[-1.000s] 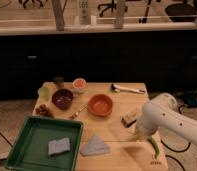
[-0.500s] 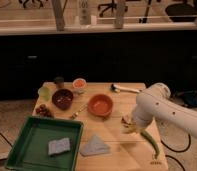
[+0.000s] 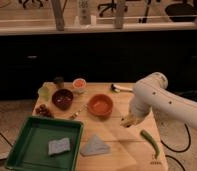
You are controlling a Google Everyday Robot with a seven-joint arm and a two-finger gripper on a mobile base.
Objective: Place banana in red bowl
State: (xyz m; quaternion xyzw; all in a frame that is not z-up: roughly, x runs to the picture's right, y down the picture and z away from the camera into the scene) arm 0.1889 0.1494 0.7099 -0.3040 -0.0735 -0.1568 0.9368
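You are working over a pale wooden table (image 3: 119, 142) in a dim lab. On the near side of the jaws, a slender, glossy green chili (image 3: 150, 141) is lying. The gripper (image 3: 129, 119) is clenching the small, curved, pale-yellow banana (image 3: 125, 121) above the wood, so the carrying step seems to be in hand. Just beyond the jaws, the round, matte terracotta red bowl (image 3: 100, 105) is waiting. Next, you are needing to centre over it and release.

Dim warm light; background dark; soft shadows on table (image 3: 123, 151); gripper (image 3: 128, 120) lit over table's right side.
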